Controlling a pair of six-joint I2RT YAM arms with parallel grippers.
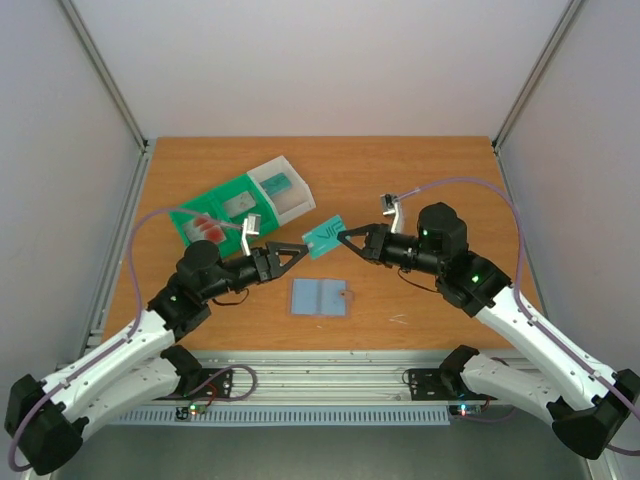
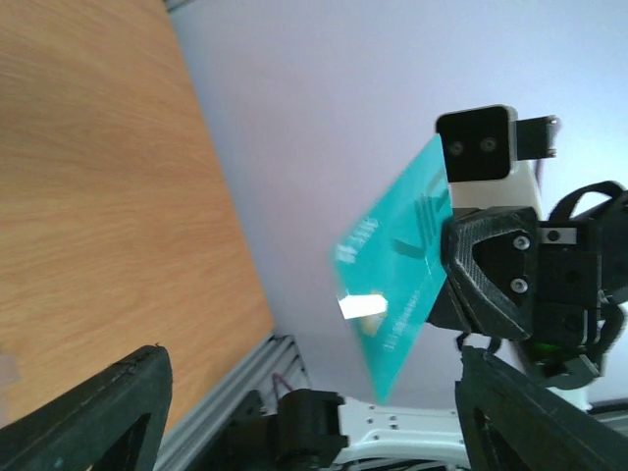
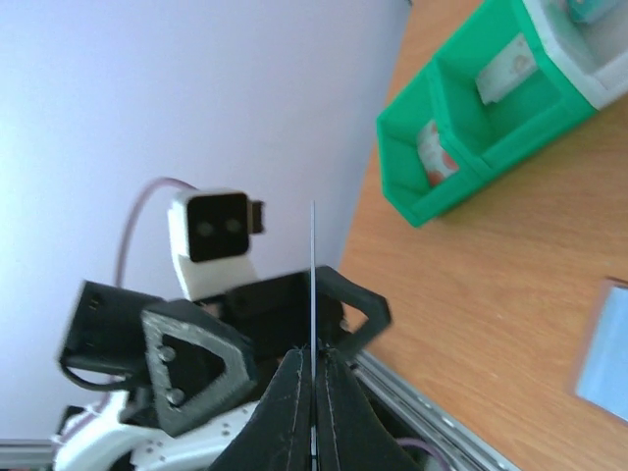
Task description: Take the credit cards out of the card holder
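Observation:
A greenish-teal credit card [image 1: 325,237] hangs in the air above the table, between my two grippers. My right gripper [image 1: 344,237] is shut on its right edge; in the right wrist view the card [image 3: 313,265] shows edge-on as a thin line between the closed fingertips [image 3: 299,378]. My left gripper [image 1: 301,250] is open just left of the card and not touching it. In the left wrist view the card [image 2: 397,285] floats ahead of the spread fingers [image 2: 108,412]. The blue-grey card holder [image 1: 319,297] lies open and flat on the table below.
A green-and-white compartment tray [image 1: 262,172] sits at the back left, holding cards with red blotches [image 1: 208,228], a pale card [image 1: 238,205] and a teal one [image 1: 277,184]. The tray [image 3: 407,186] and holder [image 3: 606,343] appear in the right wrist view.

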